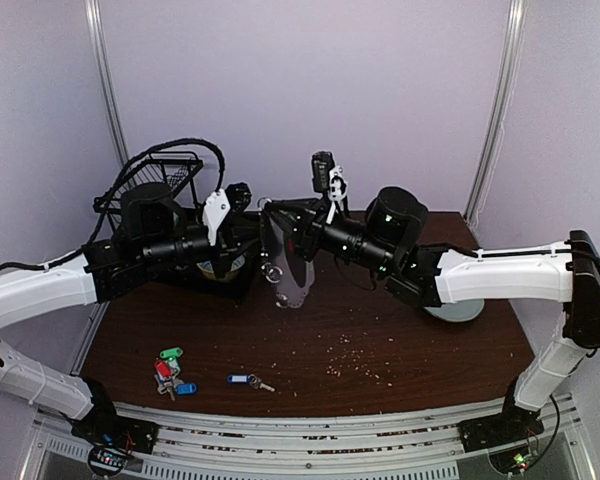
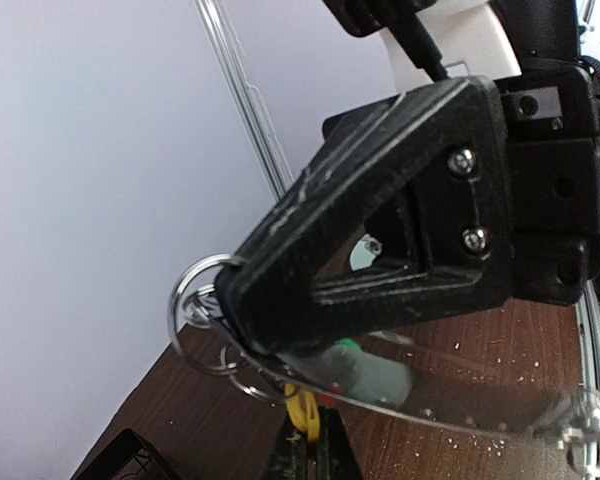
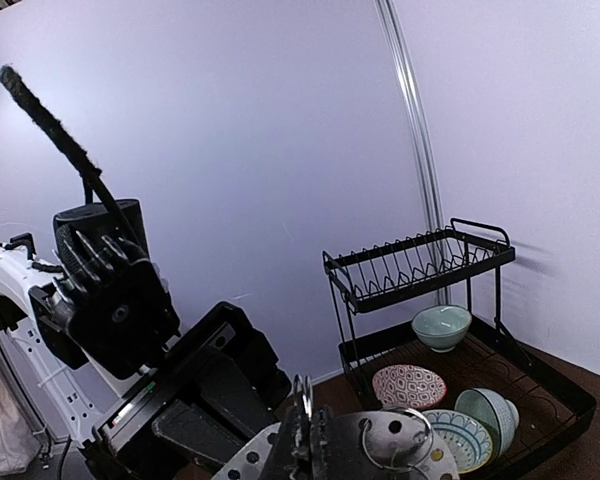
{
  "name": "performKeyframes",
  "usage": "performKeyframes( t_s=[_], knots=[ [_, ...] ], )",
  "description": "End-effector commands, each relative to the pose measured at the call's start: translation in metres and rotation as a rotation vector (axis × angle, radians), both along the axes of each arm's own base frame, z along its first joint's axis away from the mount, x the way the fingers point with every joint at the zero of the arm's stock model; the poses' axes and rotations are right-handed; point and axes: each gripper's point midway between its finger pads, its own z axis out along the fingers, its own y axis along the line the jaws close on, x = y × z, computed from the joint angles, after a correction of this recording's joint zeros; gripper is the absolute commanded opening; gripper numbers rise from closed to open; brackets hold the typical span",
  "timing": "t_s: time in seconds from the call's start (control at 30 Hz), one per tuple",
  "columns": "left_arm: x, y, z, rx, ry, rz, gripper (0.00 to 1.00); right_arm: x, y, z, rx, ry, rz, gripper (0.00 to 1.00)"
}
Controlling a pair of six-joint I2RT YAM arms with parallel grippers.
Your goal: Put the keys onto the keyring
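The keyring (image 1: 288, 265), a flat silver oval with holes, hangs on edge above the table's middle. My right gripper (image 1: 277, 232) is shut on its rim; in the right wrist view its jaws (image 3: 325, 440) pinch the holed plate (image 3: 430, 450), which carries a wire ring (image 3: 406, 410). My left gripper (image 1: 252, 212) is close on the keyring's left. In the left wrist view it (image 2: 315, 438) is shut on a yellow-tagged key (image 2: 302, 410) just under the keyring's edge (image 2: 460, 405) and its wire rings (image 2: 195, 310). More keys lie near the front: a green, red and blue cluster (image 1: 170, 370) and one blue-tagged key (image 1: 244, 380).
A black wire dish rack (image 1: 165, 180) stands at the back left, holding several bowls (image 3: 441, 327). A pale green plate (image 1: 458, 312) lies under the right forearm. Crumbs are scattered over the dark wooden table (image 1: 380, 350).
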Motion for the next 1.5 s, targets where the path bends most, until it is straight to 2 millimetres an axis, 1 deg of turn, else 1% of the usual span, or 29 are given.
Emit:
performKeyframes(
  t_s=[0.0, 0.07, 0.13, 0.2, 0.3, 0.4, 0.47, 0.53, 0.57, 0.6, 0.67, 0.77, 0.83, 0.9, 0.97, 1.0, 1.03, 1.1, 1.13, 1.17, 1.2, 1.23, 1.3, 1.4, 1.47],
  knots=[
    [-0.032, -0.017, -0.004, 0.025, -0.013, -0.163, 0.00, 0.009, -0.021, 0.034, 0.113, -0.065, -0.043, 0.00],
    [-0.034, -0.015, -0.003, 0.027, -0.025, -0.170, 0.00, 0.016, -0.032, 0.034, 0.122, -0.057, -0.076, 0.00],
    [-0.037, -0.017, -0.005, 0.029, -0.026, -0.188, 0.00, 0.019, -0.037, 0.038, 0.151, -0.055, -0.094, 0.00],
    [-0.040, -0.023, -0.010, 0.043, -0.010, -0.214, 0.00, 0.016, -0.033, 0.041, 0.175, -0.055, -0.063, 0.00],
    [-0.054, -0.037, -0.023, 0.075, 0.012, -0.272, 0.00, 0.017, -0.025, 0.033, 0.210, -0.017, -0.026, 0.00],
    [-0.066, -0.045, -0.030, 0.092, 0.022, -0.313, 0.00, 0.021, -0.023, 0.030, 0.241, 0.005, -0.021, 0.00],
    [-0.067, -0.046, -0.031, 0.095, 0.029, -0.320, 0.00, 0.019, -0.019, 0.031, 0.244, 0.003, 0.004, 0.00],
    [-0.066, -0.045, -0.027, 0.093, 0.017, -0.310, 0.00, 0.013, -0.017, 0.033, 0.229, -0.023, 0.030, 0.00],
    [-0.064, -0.042, -0.022, 0.088, 0.005, -0.289, 0.06, 0.009, -0.018, 0.030, 0.207, -0.040, 0.037, 0.00],
    [-0.061, -0.038, -0.017, 0.082, -0.009, -0.263, 0.16, 0.007, -0.019, 0.028, 0.183, -0.056, 0.046, 0.00],
    [-0.056, -0.024, 0.001, 0.055, -0.058, -0.207, 0.30, 0.005, -0.023, 0.021, 0.137, -0.071, 0.069, 0.00],
    [-0.055, -0.005, 0.023, 0.024, -0.132, -0.178, 0.42, 0.001, -0.032, 0.011, 0.083, -0.100, 0.115, 0.00],
    [-0.060, 0.005, 0.031, 0.020, -0.178, -0.186, 0.45, -0.007, -0.035, 0.007, 0.056, -0.134, 0.159, 0.00],
    [-0.072, 0.010, 0.036, 0.028, -0.205, -0.242, 0.48, -0.016, -0.034, 0.003, 0.017, -0.167, 0.223, 0.00],
    [-0.086, 0.015, 0.045, 0.017, -0.213, -0.319, 0.48, -0.025, -0.032, 0.002, -0.009, -0.192, 0.283, 0.00],
    [-0.088, 0.017, 0.051, -0.005, -0.211, -0.329, 0.47, -0.029, -0.031, 0.000, -0.017, -0.201, 0.308, 0.00],
    [-0.084, 0.019, 0.057, -0.033, -0.204, -0.314, 0.44, -0.033, -0.030, -0.001, -0.021, -0.207, 0.330, 0.00],
    [-0.063, 0.021, 0.065, -0.083, -0.152, -0.234, 0.34, -0.035, -0.030, -0.001, -0.023, -0.210, 0.350, 0.00],
    [-0.049, 0.022, 0.066, -0.098, -0.106, -0.188, 0.26, -0.036, -0.030, -0.001, -0.022, -0.209, 0.352, 0.00],
    [-0.039, 0.022, 0.064, -0.099, -0.066, -0.168, 0.21, -0.036, -0.029, -0.002, -0.022, -0.209, 0.353, 0.00],
    [-0.032, 0.019, 0.067, -0.102, -0.036, -0.164, 0.18, -0.037, -0.030, 0.000, -0.018, -0.211, 0.352, 0.00],
    [-0.030, 0.016, 0.062, -0.093, -0.006, -0.181, 0.16, -0.037, -0.031, 0.000, -0.013, -0.212, 0.349, 0.00],
    [-0.033, 0.009, 0.055, -0.083, 0.025, -0.233, 0.17, -0.037, -0.032, 0.002, -0.007, -0.215, 0.341, 0.00],
    [-0.042, 0.005, 0.050, -0.099, 0.042, -0.297, 0.28, -0.037, -0.033, 0.001, -0.009, -0.218, 0.338, 0.00],
    [-0.046, 0.003, 0.048, -0.104, 0.050, -0.328, 0.31, -0.037, -0.033, 0.000, -0.012, -0.217, 0.337, 0.00]
  ],
)
